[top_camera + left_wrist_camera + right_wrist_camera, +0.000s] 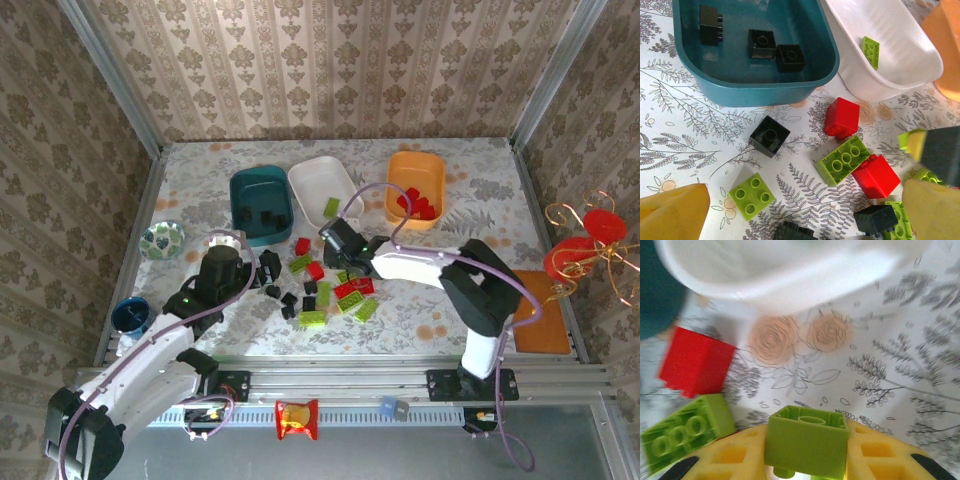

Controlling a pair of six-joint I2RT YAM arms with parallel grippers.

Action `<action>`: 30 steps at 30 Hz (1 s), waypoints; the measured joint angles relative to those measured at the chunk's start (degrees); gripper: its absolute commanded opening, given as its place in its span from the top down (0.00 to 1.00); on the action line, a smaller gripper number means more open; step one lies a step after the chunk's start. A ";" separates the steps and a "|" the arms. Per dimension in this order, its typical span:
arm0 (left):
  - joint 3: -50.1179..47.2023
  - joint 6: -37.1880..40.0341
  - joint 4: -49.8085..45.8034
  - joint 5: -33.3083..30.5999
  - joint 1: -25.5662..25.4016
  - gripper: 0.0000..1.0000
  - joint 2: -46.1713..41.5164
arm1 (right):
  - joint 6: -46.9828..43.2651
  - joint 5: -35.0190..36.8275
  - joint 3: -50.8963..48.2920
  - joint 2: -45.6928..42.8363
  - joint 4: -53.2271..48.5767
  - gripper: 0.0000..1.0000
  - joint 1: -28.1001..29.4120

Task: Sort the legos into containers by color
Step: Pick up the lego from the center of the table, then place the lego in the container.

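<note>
1 lime green lego (807,440) is clamped in the right gripper (805,462), near the white tub (790,275); the left gripper (800,215) is held apart.

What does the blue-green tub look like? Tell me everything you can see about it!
The dark teal tub is a shallow box with rounded corners, and it looks like smooth, slightly shiny plastic. It stands upright with its top open on the flowery table. Three black bricks lie on its floor. The white tub sits close against its right side, rims near or touching.
</note>
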 measured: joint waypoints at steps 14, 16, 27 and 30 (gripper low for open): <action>0.50 0.26 -2.25 0.04 0.00 0.00 0.35 | -9.68 -5.07 26.73 12.83 -5.16 0.71 -10.23; 1.18 0.46 -3.23 0.02 0.00 0.00 0.55 | -10.12 -5.77 30.16 16.87 -7.10 0.63 -11.34; 1.66 0.68 -4.87 -0.31 0.02 0.00 2.27 | -12.44 -8.59 30.29 15.47 -9.11 0.28 -12.39; 1.97 0.79 -4.98 -0.50 0.44 0.02 4.70 | -12.44 -9.11 22.51 7.50 -6.97 0.28 -11.67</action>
